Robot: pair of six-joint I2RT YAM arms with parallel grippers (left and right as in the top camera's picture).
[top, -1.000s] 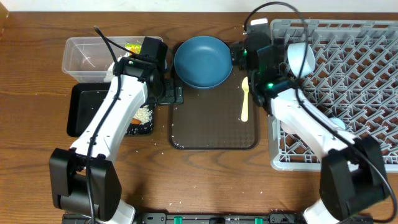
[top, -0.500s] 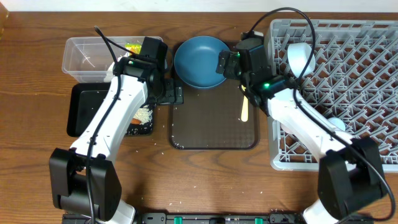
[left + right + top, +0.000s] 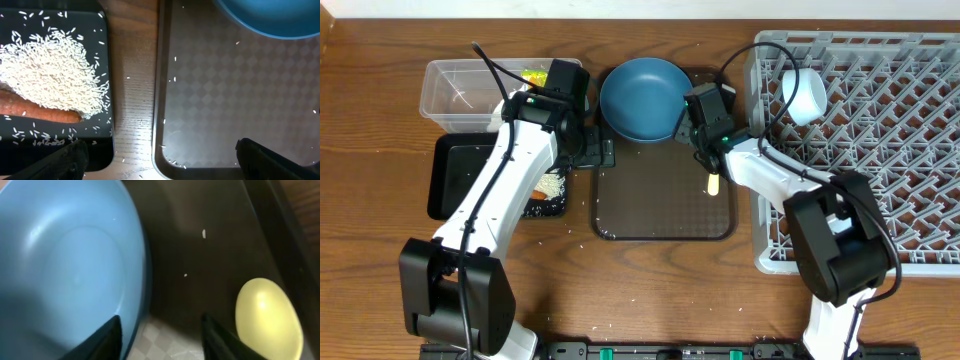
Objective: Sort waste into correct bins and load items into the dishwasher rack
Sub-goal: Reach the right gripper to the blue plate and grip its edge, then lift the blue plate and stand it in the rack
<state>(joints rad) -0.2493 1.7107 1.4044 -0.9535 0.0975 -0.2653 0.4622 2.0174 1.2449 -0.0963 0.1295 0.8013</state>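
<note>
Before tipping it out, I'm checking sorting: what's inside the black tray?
White rice and an orange carrot stick; overhead, the left arm covers part of the black tray.

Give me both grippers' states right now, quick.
Left gripper: open, holding nothing.
Right gripper: open, jaws straddling the rim of the round blue dish, not clamped.

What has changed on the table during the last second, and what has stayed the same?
The right claw swung left from the rack edge to the blue bowl, its jaws narrowing around the rim; nothing is held yet. The left claw, bowl, spoon and cup stayed put.
</note>
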